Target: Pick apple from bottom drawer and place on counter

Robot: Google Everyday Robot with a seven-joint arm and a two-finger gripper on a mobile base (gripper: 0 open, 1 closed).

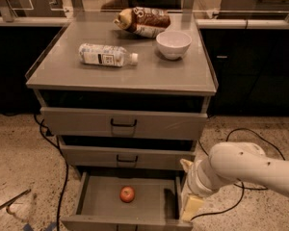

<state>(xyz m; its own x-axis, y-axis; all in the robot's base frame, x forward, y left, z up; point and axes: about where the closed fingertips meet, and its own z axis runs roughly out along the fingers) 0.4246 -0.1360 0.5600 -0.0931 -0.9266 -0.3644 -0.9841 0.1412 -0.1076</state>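
The small, round red-orange apple (pixel 127 194) lay near the middle of the shallow grey metal bottom drawer (pixel 98 203), which stood pulled open, and it touched neither side wall. The robot's cream-tipped gripper (pixel 190 201) hung just outside that drawer's right wall, near its front corner, on a bulky white arm (pixel 241 170). The gripper was fully open. The reach would probably have to clear that wall and then descend beneath the grey middle drawer (pixel 123 157) overhanging the bottom drawer's back, so a low or hasty sweep could strike metal. A glancing touch might roll the apple toward the drawer's rear. The flat grey metal counter (pixel 149 73) sat well above the drawer.
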